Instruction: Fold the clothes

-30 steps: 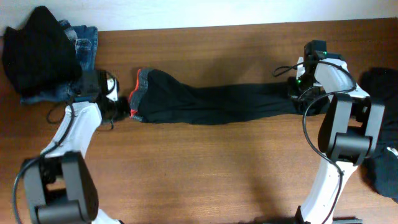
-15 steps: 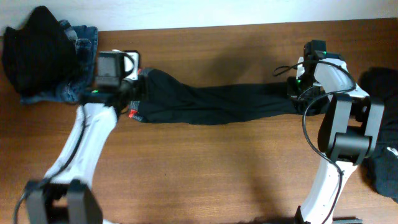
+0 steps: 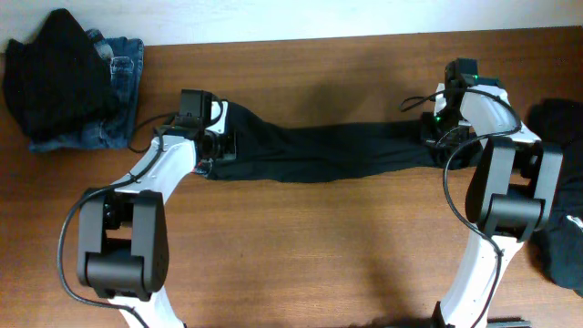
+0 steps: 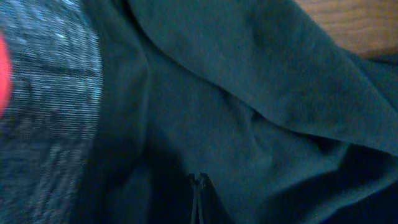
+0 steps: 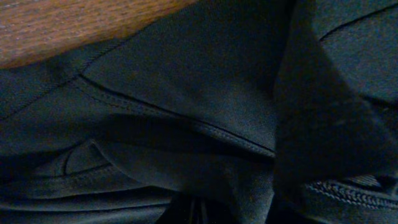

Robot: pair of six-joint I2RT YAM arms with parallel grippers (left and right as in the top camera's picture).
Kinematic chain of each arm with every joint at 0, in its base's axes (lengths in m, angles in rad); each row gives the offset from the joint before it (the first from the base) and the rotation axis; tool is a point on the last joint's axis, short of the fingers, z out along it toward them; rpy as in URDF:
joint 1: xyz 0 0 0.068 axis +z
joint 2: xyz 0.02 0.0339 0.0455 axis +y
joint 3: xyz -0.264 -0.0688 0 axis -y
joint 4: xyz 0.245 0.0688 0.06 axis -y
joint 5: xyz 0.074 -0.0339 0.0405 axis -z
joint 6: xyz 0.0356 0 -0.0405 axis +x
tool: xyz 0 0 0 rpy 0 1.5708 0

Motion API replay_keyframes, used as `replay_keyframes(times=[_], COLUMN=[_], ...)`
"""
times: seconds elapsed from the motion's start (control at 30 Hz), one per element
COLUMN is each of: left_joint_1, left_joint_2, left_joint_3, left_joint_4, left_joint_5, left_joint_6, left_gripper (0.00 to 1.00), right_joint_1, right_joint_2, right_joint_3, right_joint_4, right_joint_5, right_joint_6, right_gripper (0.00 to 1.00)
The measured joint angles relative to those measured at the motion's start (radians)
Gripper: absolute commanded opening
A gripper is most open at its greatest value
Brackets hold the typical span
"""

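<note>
Dark trousers (image 4: 249, 124) across nearly the whole frame, very close, soft focus. Grey ribbed band (image 4: 50, 112) down left side, sliver of red trim (image 4: 3, 74) at far left edge. Diagonal fold from top centre to right. Wood table (image 4: 354, 22) in top right corner. Thin short line low centre, unclear.

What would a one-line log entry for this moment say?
left gripper: shut on black trousers, waistband end | right gripper: shut on leg end | jeans: far-left pile

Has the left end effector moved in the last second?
Yes. The left end effector has shifted right, away from the jeans pile, onto the black trousers, shut on their waistband end.
</note>
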Motion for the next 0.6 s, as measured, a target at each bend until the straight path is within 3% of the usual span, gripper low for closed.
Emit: replay_keyframes(times=[0.33, 0.6], left_joint_1=[0.0, -0.009], left_joint_2=[0.062, 0.062], left_joint_3=[0.001, 0.02], left_joint_4=[-0.014, -0.071], left_joint_5=[0.023, -0.074], left_joint_6=[0.0, -0.002], left_gripper=[0.01, 0.0], right_joint_1=[0.0, 0.0], right_joint_2=[0.001, 0.001], right_joint_3=[0.003, 0.003], right_joint_4=[-0.006, -0.012], right_joint_5=[0.0, 0.008], right_joint_6=[0.0, 0.0], right_gripper=[0.05, 0.05])
